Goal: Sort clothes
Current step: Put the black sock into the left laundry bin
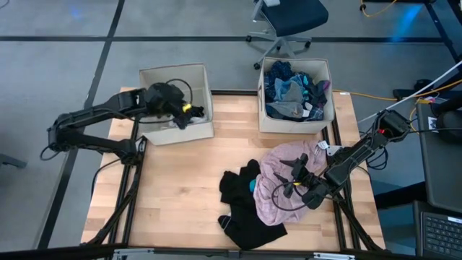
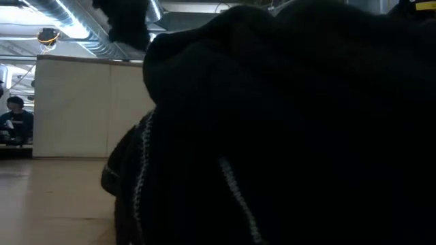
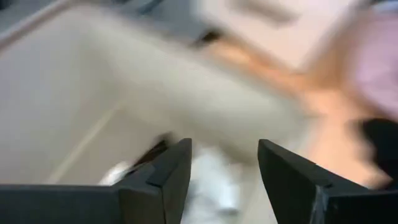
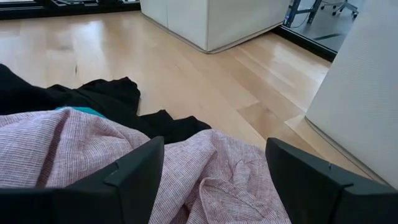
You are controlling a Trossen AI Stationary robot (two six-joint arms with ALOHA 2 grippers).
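two beige boxes [image 1: 175,77] at the table's back, black cloth [image 2: 286,122] blocks the low camera.
left gripper [image 3: 224,171] open over white socks [image 3: 211,186]; right gripper [image 4: 214,171] open above wrinkled pink garment [image 4: 74,149].

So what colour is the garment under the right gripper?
Pale pink garment, with a fine woven texture; clearest in the right wrist view.

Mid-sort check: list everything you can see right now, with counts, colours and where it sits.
Pink garment: one, pale pink, table right of centre, under the right gripper.
Black clothes: a heap, black, beside the pink garment towards centre; count unclear.
Left box: one, beige, table's far left; something white inside.
Right box: one, beige, far right, filled with blue and dark clothes.
Office chair: one, dark, floor beyond the table.
Person: one, background, low view.
Left gripper: open, over the left box.
Right gripper: open, over the pink garment.
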